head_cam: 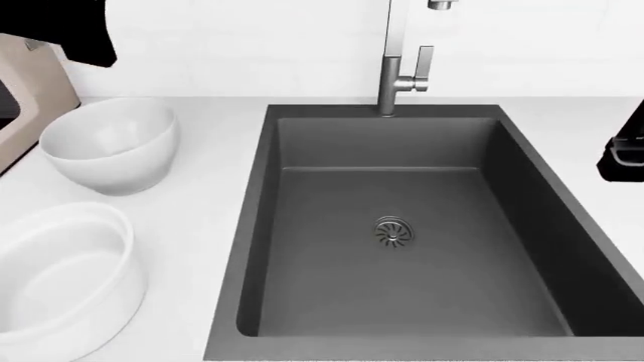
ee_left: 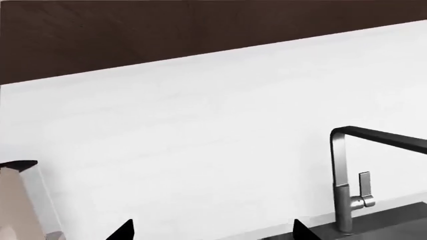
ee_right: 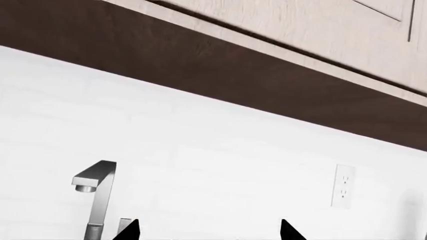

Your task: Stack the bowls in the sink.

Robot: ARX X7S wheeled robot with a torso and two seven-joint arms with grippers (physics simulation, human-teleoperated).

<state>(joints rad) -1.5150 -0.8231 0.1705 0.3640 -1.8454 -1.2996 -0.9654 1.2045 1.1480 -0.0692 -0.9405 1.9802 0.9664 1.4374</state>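
Head view: two white bowls, the rounder bowl [head_cam: 111, 143] and wider bowl [head_cam: 60, 275], are seen on the counter [head_cam: 207, 204] beside the sink [head_cam: 403, 241]; both claws, left claw [ee_left: 212, 231] and right claw [ee_right: 208, 231], are spread apart, nothing gripped.

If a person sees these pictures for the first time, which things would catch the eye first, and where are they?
The large dark grey sink fills the middle of the head view, empty, with a round metal drain in its floor and a steel faucet at its far edge. On the white counter to its left stand two white bowls, the rounder bowl farther back and the wider bowl nearer. Neither is in the sink yet.
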